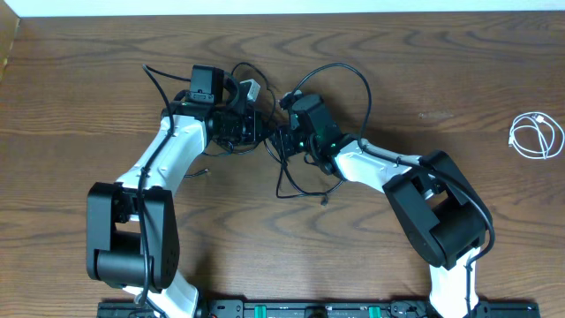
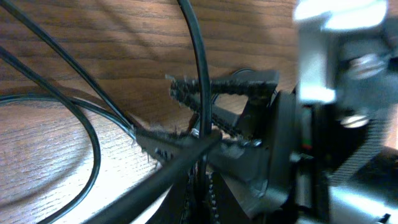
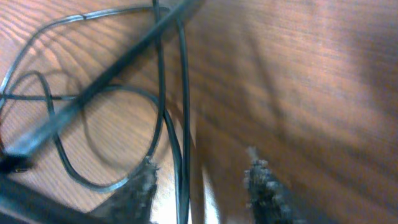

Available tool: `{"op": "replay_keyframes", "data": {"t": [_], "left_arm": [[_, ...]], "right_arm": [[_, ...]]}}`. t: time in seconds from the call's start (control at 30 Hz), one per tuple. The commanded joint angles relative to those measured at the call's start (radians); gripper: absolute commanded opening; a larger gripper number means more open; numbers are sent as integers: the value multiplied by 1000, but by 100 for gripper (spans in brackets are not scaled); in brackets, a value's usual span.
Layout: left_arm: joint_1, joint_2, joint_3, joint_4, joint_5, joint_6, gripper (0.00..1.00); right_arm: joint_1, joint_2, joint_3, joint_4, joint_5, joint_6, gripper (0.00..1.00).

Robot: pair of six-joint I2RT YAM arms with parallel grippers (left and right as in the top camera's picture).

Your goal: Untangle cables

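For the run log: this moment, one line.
left gripper: shut on black cable | right gripper: open astride it | white cable: coiled apart, far right

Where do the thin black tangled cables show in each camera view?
Overhead: thin black cables, looped at top centre.
Left wrist: strands cross the left half, one vertical at centre.
Right wrist: loops fill the left half, one strand running down.
Shared landmark: brown wood-grain table.

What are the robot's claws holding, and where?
Left gripper looks shut on a black cable, mid-length. Right gripper is open, with cable merely passing between its fingers.
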Motion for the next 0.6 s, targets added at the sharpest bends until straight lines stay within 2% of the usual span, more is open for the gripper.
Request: {"op": "replay_keyframes", "data": {"t": [0.0,0.1,0.13,0.33,0.43,0.57], "left_arm": [[0,9,18,-4,16,16,7],[0,9,18,-4,16,16,7],[0,9,18,-4,16,16,7],[0,9,18,0,11,16,7],[0,9,18,0,-51,-19,8],[0,9,18,-3,-203,-137,7]], "right_arm": [[-10,1,2,50,10,-27,33],[-24,1,2,97,10,-27,7],[-32,1,2,114,10,-26,2],[-96,-32,2,134,10,-26,1],[-129,-83,2,126,10,-26,1],[-163,-180,2,109,41,-26,1]]}}
